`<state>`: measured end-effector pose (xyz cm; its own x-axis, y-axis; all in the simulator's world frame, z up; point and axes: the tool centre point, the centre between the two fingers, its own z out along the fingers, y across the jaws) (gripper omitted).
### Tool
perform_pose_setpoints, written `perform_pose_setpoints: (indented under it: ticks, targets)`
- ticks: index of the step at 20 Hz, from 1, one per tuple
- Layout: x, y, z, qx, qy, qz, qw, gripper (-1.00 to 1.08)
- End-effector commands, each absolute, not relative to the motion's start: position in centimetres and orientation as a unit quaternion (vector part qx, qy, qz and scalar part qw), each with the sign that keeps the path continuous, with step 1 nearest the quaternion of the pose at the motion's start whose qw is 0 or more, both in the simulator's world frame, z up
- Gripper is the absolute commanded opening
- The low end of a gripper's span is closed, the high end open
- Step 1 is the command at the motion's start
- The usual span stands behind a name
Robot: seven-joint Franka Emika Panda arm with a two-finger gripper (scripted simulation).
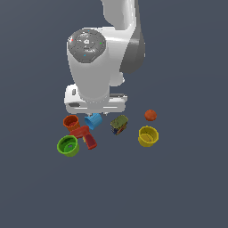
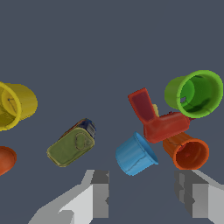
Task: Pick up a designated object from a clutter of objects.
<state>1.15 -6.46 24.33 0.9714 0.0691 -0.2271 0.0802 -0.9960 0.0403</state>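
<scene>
Flat dark grey floor (image 1: 187, 187) carries: orange cup (image 1: 71, 122), blue cup (image 1: 93, 120), green cup (image 1: 68, 145), yellow cup (image 1: 148, 136), red drill toy (image 1: 84, 136), olive block (image 1: 119, 124), orange ball (image 1: 150, 115).

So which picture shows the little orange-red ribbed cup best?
The wrist view: the small orange-red tapered cup appears large, its open mouth and ribbed side clear. In the exterior view it is tiny, just below the end effector, beside the red drill-shaped toy.

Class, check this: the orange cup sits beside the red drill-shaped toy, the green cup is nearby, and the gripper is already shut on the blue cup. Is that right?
Not quite. The gripper is open and holds nothing, as the wrist view shows; the blue cup lies free ahead of its fingers. The orange cup does sit beside the red drill-shaped toy, with the green cup nearby.
</scene>
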Motion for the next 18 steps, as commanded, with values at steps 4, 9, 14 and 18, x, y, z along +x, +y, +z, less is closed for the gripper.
perform_pose_setpoints:
  ticks: [4, 9, 14, 18]
  targets:
    - [1.1, -11.3, 20.8, 0.981, 0.057, -0.180, 0.035, 0.28]
    - [0.4, -15.8, 17.5, 0.967, 0.073, -0.243, 0.039, 0.28]
    - [-0.9, -20.3, 14.3, 0.947, 0.088, -0.307, 0.039, 0.28]
    - [-2.2, -23.3, 12.2, 0.931, 0.097, -0.351, 0.035, 0.28]
